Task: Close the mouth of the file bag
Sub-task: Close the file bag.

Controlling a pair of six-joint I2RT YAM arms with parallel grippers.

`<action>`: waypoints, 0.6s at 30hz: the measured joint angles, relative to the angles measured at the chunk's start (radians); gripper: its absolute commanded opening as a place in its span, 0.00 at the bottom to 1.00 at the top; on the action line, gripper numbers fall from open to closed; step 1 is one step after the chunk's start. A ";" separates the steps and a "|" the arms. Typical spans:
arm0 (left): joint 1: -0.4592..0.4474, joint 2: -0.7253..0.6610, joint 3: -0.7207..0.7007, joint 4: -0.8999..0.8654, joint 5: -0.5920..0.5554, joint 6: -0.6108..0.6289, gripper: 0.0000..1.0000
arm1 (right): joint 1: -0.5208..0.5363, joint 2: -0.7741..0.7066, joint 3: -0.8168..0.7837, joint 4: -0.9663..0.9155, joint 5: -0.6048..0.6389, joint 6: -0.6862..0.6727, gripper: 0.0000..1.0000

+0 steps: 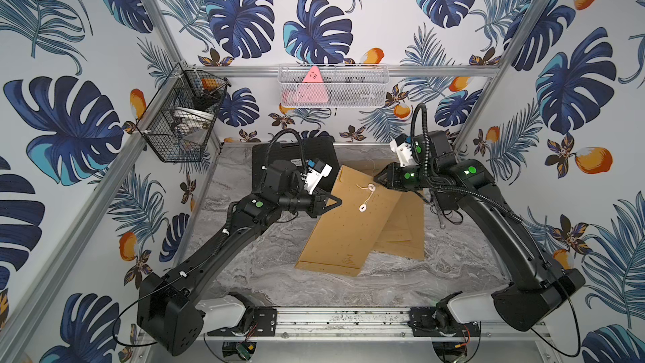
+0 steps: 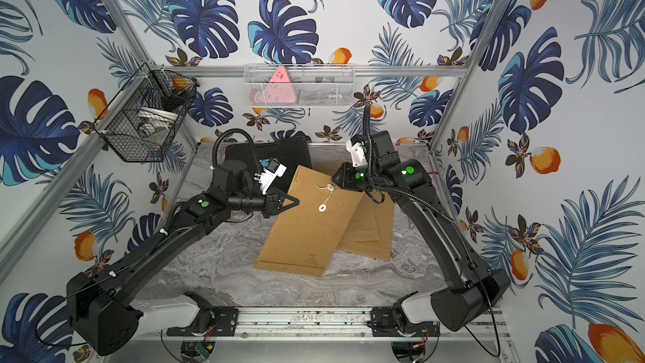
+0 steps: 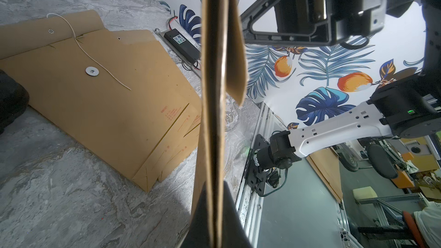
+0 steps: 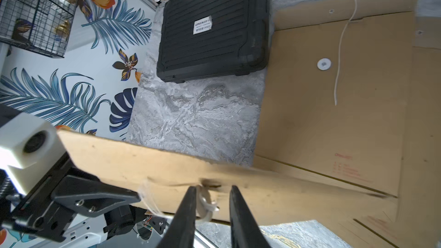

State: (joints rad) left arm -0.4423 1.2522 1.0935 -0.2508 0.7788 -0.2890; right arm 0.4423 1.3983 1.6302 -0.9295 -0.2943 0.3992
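Right gripper (image 4: 212,189) sits closest in my wrist view: its fingers (image 4: 183,213) stand slightly apart, gripping nothing, with a white disc (image 4: 204,199) and its string between them. I can see the left gripper (image 1: 338,202) pressed together on the side edge of the bag (image 1: 340,232); in its wrist view the paper runs edge-on between the black fingers (image 3: 232,220). The bag lies mid-table (image 1: 244,267), slanted, its mouth end raised between the two grippers and its other end down on the marble, overlapping a second bag (image 1: 406,235). In both top views the string (image 1: 367,198) runs from the flap disc to a lower disc (image 1: 363,208). A black case (image 1: 293,153) lies behind.
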 measured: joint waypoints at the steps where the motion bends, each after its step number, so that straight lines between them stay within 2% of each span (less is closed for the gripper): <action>1: 0.001 -0.002 0.000 -0.002 0.000 0.000 0.00 | -0.009 -0.004 -0.001 -0.002 0.002 -0.001 0.31; 5: 0.003 -0.003 0.002 -0.006 -0.001 0.001 0.00 | -0.024 -0.008 -0.008 -0.002 0.011 -0.007 0.33; 10: 0.004 -0.006 0.002 -0.007 -0.002 0.000 0.00 | -0.020 -0.025 -0.043 0.008 -0.032 0.000 0.43; 18: 0.005 -0.006 0.004 -0.004 -0.002 -0.017 0.00 | 0.006 -0.019 -0.067 0.047 -0.055 0.014 0.43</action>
State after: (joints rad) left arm -0.4377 1.2457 1.0977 -0.2546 0.7769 -0.3058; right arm 0.4488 1.3792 1.5631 -0.8822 -0.3492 0.4137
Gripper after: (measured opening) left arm 0.078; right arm 0.435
